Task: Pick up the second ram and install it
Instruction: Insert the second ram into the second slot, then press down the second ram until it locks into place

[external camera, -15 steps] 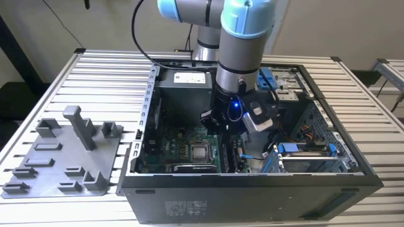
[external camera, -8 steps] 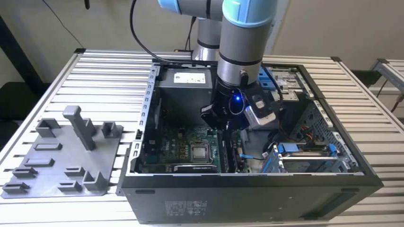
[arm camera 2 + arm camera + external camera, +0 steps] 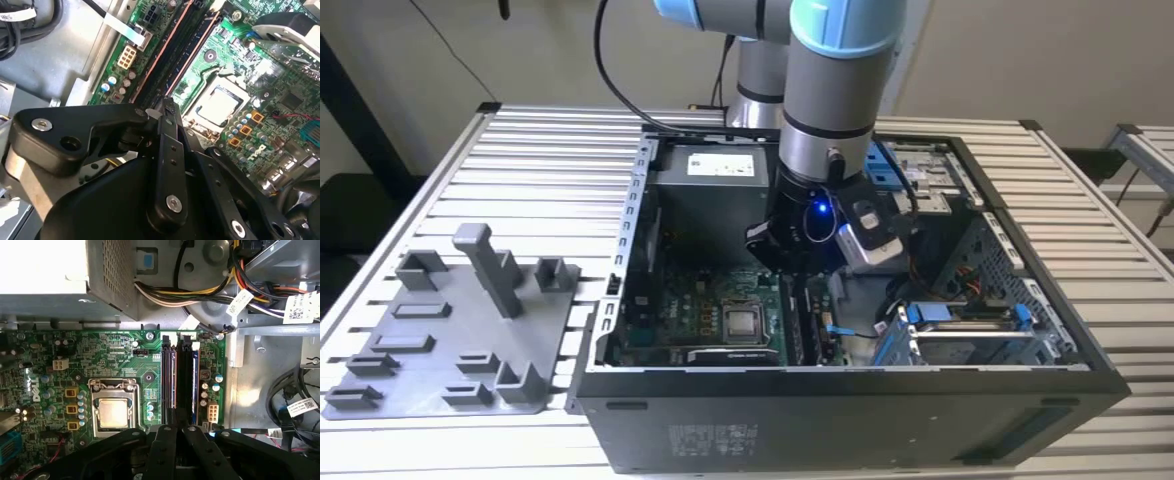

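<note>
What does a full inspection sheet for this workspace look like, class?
Surface: slatted table carrying an open computer case.
Job's things: a dark-blue ram stick stands in a slot on the motherboard; which ram it is cannot be told.
Clutter: nothing seen.
Grippers: gripper low inside the case, over the end of the memory slots.
Cables: wire bundle runs from the power supply across the case.
Surroundings: grey tray with upright posts on the exterior view's left of the case.
</note>
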Controlling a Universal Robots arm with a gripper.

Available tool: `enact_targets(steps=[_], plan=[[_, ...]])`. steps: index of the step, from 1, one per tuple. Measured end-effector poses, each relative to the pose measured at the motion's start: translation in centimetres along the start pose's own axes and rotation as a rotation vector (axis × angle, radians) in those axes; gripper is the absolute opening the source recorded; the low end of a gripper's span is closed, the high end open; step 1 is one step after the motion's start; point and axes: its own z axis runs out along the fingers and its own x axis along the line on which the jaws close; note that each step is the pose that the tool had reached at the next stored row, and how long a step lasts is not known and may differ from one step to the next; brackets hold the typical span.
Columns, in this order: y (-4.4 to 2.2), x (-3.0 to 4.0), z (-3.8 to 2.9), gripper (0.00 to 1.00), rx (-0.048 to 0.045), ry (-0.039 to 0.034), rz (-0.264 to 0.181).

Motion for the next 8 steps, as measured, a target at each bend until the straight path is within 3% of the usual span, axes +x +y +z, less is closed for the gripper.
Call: enact_targets(steps=[8], plan=[[0.0, 0.0, 0.0, 0.11, -0.0059, 0.0002, 0.0]])
